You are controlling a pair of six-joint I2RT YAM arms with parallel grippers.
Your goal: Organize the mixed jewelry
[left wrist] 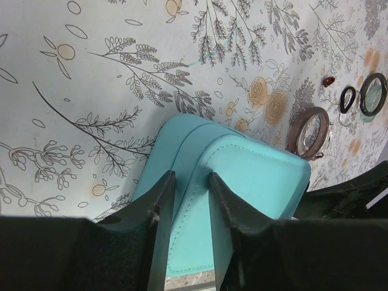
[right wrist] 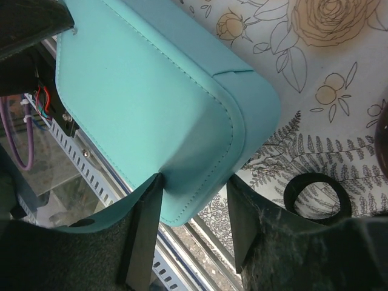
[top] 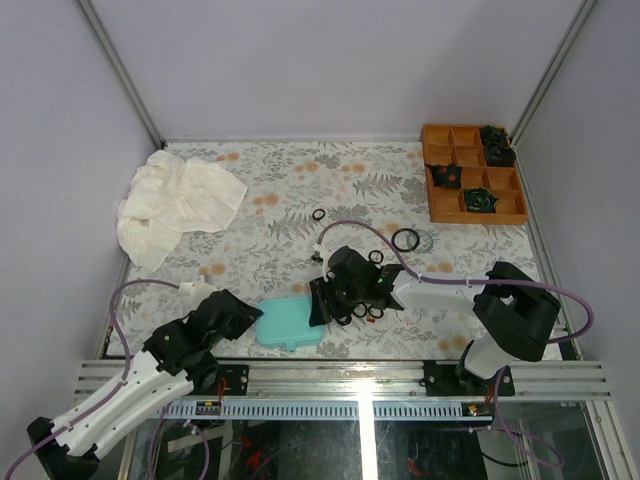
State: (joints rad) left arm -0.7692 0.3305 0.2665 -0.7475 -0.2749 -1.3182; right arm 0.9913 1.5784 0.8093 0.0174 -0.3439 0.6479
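Note:
A teal case lies at the table's near edge. My left gripper is at its left side. In the left wrist view the fingers stand a narrow gap apart with a strip of the case between them. My right gripper is closed on the case's right corner, with a finger against each side of it. Black rings lie by the right gripper. A black bangle and a small ring lie farther back. A reddish-brown bangle and a black ring lie on the cloth.
An orange compartment tray with dark clumps stands at the back right. A crumpled white cloth lies at the back left. The metal front rail runs just below the case. Grey walls close in the sides.

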